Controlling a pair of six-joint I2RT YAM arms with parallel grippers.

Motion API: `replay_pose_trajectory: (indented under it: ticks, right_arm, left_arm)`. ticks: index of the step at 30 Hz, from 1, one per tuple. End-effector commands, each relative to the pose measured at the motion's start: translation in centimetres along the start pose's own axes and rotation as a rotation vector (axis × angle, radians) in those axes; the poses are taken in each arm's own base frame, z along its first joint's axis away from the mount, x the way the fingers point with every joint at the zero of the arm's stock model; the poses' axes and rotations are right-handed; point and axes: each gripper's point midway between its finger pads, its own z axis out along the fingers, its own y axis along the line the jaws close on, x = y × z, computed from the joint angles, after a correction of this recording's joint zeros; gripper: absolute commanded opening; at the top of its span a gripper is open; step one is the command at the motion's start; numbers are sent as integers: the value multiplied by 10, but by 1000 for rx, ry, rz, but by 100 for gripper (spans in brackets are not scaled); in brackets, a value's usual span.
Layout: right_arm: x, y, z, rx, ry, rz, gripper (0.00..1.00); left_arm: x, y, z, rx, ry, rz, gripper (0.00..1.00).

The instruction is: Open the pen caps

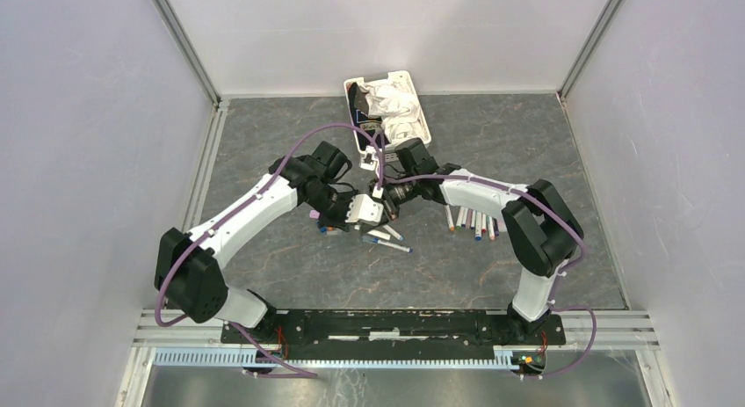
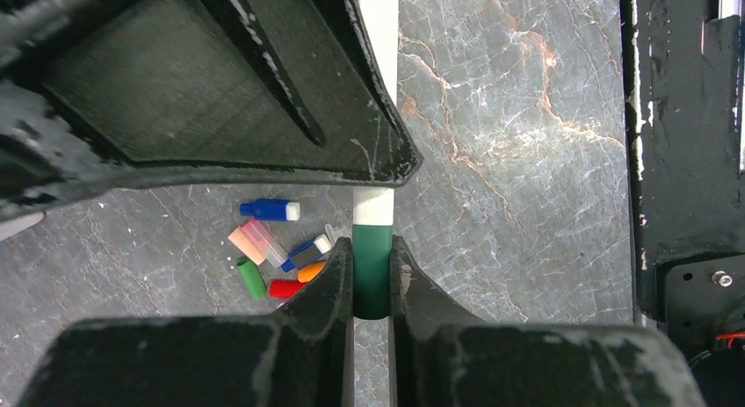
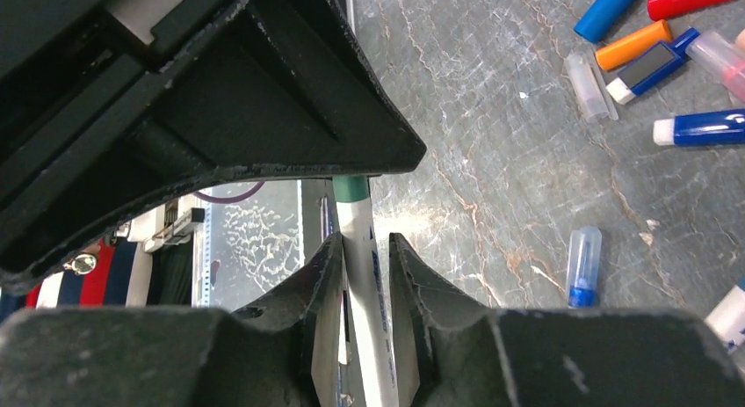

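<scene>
Caps [image 2: 264, 244] lay loose in a small heap on the table [image 2: 527, 117], blue, pink, green, red and orange, just to one side of the left gripper [image 2: 372, 253]. That gripper was closed on a green cap [image 2: 372, 288], with a finger pressed to each side of it. The cap sat on the end of its pen [image 2: 375, 207], and the white barrel ran on away from it.

The right gripper [image 3: 365, 249] faced it from the other end, its jaws standing on either side of the same barrel. I could not tell whether they pinched the barrel or only flanked it.

Seen from above, the two grippers met over the middle of the table, with the pen between them and above the surface. Just near of them a couple of other pens [image 1: 387, 242] lay on the table, and a row of more lay side by side close to the right arm [image 1: 479, 192]. At the far edge stood a white basket [image 1: 420, 117] with something crumpled and white inside.
</scene>
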Motion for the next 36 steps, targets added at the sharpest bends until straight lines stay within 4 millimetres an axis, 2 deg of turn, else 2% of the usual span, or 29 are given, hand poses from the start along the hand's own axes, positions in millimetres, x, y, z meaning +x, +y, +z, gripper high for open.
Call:
replay_pose_trajectory:
  ticks: [1, 3, 4, 6, 7, 10, 19, 22, 24, 26, 30, 36]
  right_arm:
    - [-2, -1, 10, -29, -7, -16, 30]
    - [-2, 0, 12, -37, -4, -16, 28]
    - [-2, -1, 12, -33, -5, -14, 23]
    - [-1, -2, 11, -33, -3, -14, 5]
    - [0, -2, 10, -31, -4, -11, 0]
    - [10, -6, 2, -5, -8, 1, 0]
    - [70, -34, -28, 173, 52, 69, 0]
    - [81, -42, -39, 217, 49, 85, 0]
    - [76, -52, -51, 284, 17, 92, 0]
    - [63, -65, -66, 370, -33, 105, 0]
    - [39, -107, -108, 688, -138, 148, 0]
    - [25, -143, -153, 1018, -239, 170, 0]
  left_arm:
    - [-13, 3, -4, -3, -43, 55, 2]
    - [-14, 4, -5, -5, -42, 59, 2]
    - [-14, 4, -6, -5, -41, 62, 2]
    - [-11, 3, -7, -4, -24, 67, 2]
    - [-7, 4, -7, -8, -5, 74, 2]
    - [10, 10, -12, -39, 69, 99, 2]
    - [86, 47, -51, -130, 285, 112, 2]
    - [99, 51, -55, -141, 307, 99, 2]
    - [101, 52, -49, -156, 289, 74, 2]
    - [98, 53, -39, -171, 240, 31, 2]
    - [90, 52, -13, -171, 122, -96, 2]
    - [103, 52, 19, -158, 93, -245, 2]
